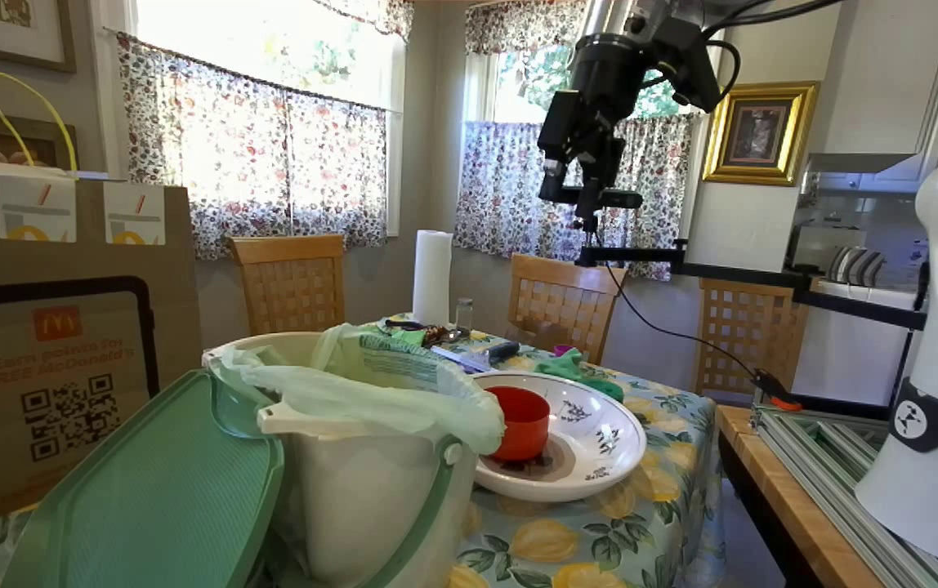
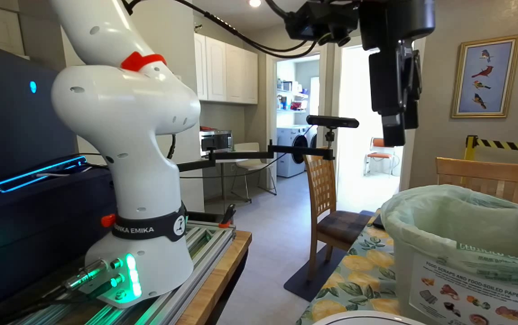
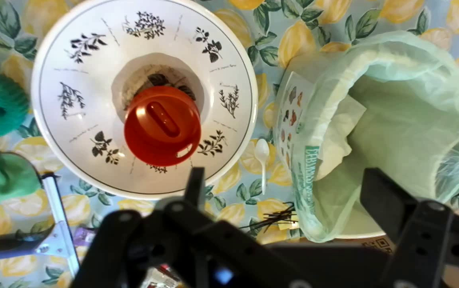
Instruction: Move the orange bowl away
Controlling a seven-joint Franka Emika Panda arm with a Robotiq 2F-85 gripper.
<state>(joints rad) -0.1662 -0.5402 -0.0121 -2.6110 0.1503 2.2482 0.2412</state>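
Claw (image 3: 288, 190), spread wide, hangs over the counter (image 1: 547, 543); the orange bowl (image 3: 162, 127) sits inside the white plate (image 3: 93, 76) near the counter's robot-side edge.

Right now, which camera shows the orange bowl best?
The wrist view: the orange bowl appears unblocked, from above. The exterior views show it partly behind a pale liner, or not at all, just its plate's rim.

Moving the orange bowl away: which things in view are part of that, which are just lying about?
Part of the job:
orange bowl, sitting in the white plate
hand, open

Just lying about:
lined tub
white spoon
squeegee
paper towel roll
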